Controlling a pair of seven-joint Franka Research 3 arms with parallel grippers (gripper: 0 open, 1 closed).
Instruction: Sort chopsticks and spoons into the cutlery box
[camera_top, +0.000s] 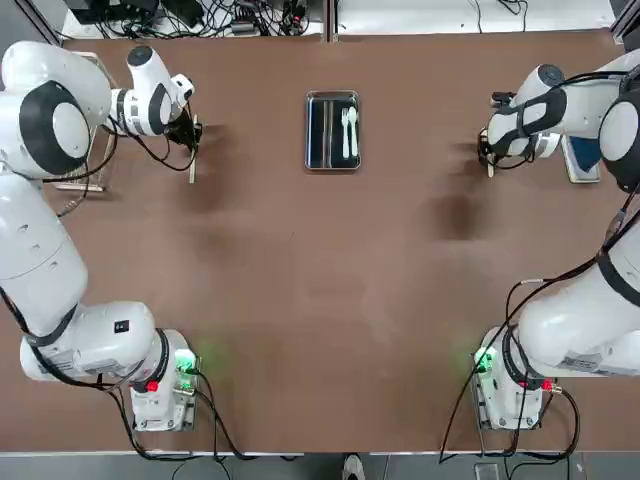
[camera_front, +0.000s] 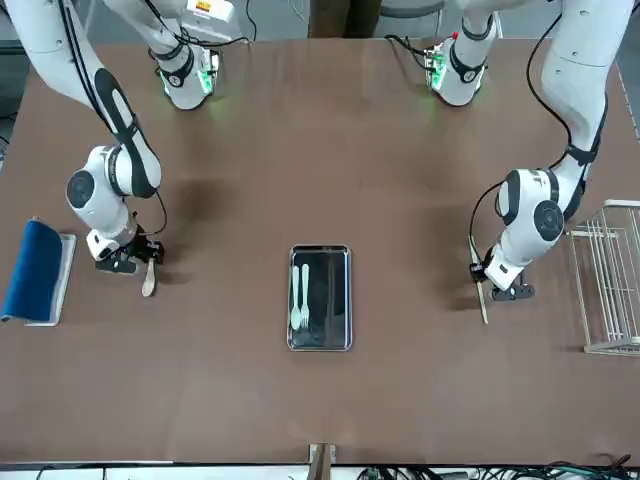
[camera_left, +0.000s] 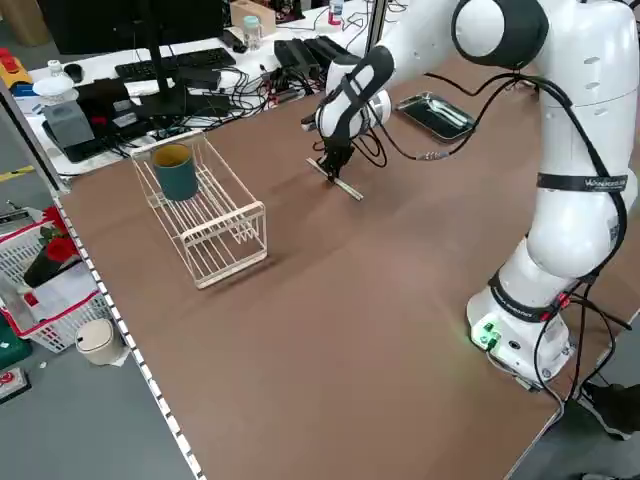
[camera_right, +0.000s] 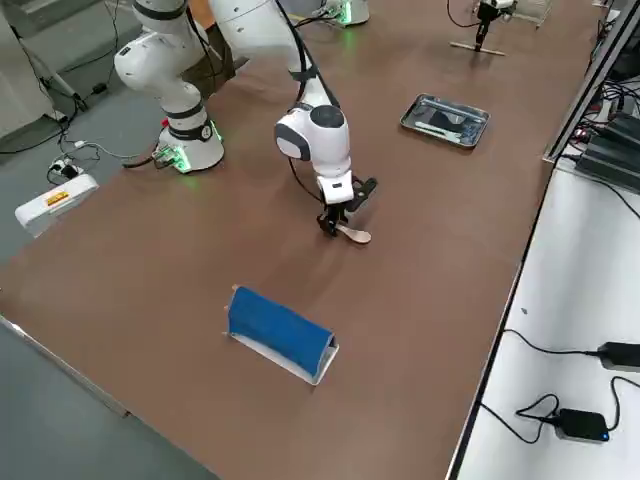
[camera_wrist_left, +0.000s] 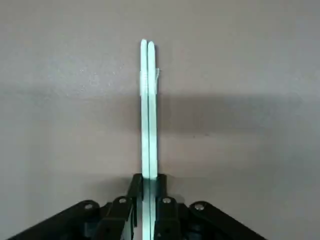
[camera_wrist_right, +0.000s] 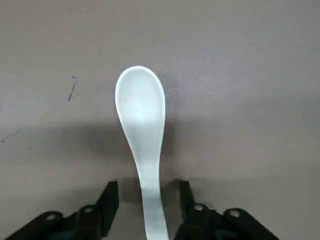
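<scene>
Tabletop (camera_top: 300, 300): matte brown
Left gripper (camera_wrist_left: 149, 187): closed on chopsticks (camera_wrist_left: 149, 115), pale, straight
Right gripper (camera_wrist_right: 150, 200): parted around glossy oval-bowled spoon (camera_wrist_right: 141, 105), untouched
Cutlery box (camera_front: 320, 335): shiny metal, between arms
Wire rack (camera_left: 205, 215): holds cup (camera_left: 175, 173), visible in left side view

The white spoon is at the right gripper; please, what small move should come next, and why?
Probably close the right gripper on the spoon: its handle lies between the fingers, which stand apart with a gap on both sides, so it does not look gripped yet.

Chopsticks (camera_wrist_left: 149, 115) parallel; spoon (camera_wrist_right: 142, 110) (pale).
</scene>
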